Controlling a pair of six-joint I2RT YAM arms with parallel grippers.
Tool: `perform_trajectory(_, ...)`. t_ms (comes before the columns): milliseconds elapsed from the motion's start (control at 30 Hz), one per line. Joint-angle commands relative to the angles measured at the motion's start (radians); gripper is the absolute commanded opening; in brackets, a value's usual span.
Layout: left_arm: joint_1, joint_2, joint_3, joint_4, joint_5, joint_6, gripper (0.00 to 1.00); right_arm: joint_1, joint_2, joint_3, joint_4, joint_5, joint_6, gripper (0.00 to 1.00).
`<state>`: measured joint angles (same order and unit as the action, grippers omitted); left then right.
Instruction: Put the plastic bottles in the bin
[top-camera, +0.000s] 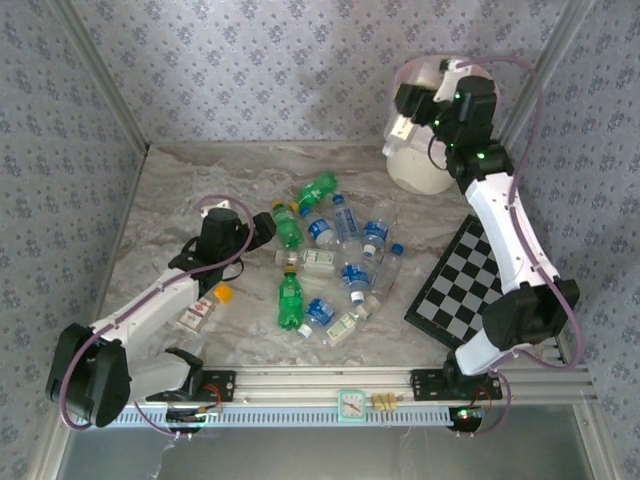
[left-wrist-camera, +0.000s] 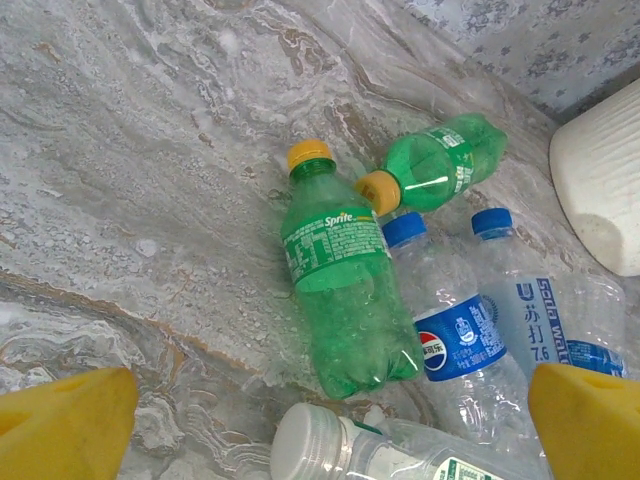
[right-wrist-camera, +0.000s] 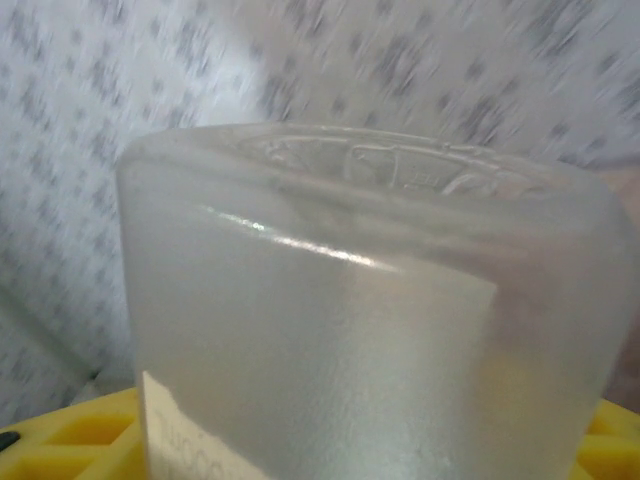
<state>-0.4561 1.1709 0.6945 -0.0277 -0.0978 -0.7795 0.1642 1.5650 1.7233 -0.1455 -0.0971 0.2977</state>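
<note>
Plastic, thin and light: expect slick, springy walls that dent and roll, so grip across the mid-body, not the cap. Close the wide-open, empty left gripper (left-wrist-camera: 325, 430) on the green bottle (left-wrist-camera: 345, 290) at centre frame, among the bottles (top-camera: 350, 275) strewn mid-table. Release the clear bottle (right-wrist-camera: 370, 320), clamped in the half-closed right gripper (top-camera: 410, 115), over the bin (top-camera: 420, 170) at upper right.

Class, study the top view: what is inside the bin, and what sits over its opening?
The right hand hangs over the bin, shut on a frosted clear bottle. Hand and arm cover most of its opening, so whatever lies inside cannot be seen.
</note>
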Motion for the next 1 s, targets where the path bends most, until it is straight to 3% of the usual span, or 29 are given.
perform_trajectory(0, 0.005, 0.006, -0.004, -0.006, 0.019, 0.004, 1.00, -0.043, 0.017, 0.059, 0.131, 0.120, -0.005, 0.48)
perform_trajectory(300, 0.005, 0.010, -0.008, -0.013, 0.061, 0.017, 1.00, -0.111, 0.186, 0.190, 0.233, 0.220, -0.020, 0.47)
perform_trajectory(700, 0.004, 0.014, 0.023, -0.067, 0.053, 0.015, 1.00, -0.128, 0.545, 0.615, -0.169, 0.151, -0.054, 0.48)
perform_trajectory(967, 0.005, 0.040, 0.037, -0.084, 0.037, 0.004, 1.00, -0.128, 0.630, 0.651, -0.307, 0.120, -0.062, 0.49)
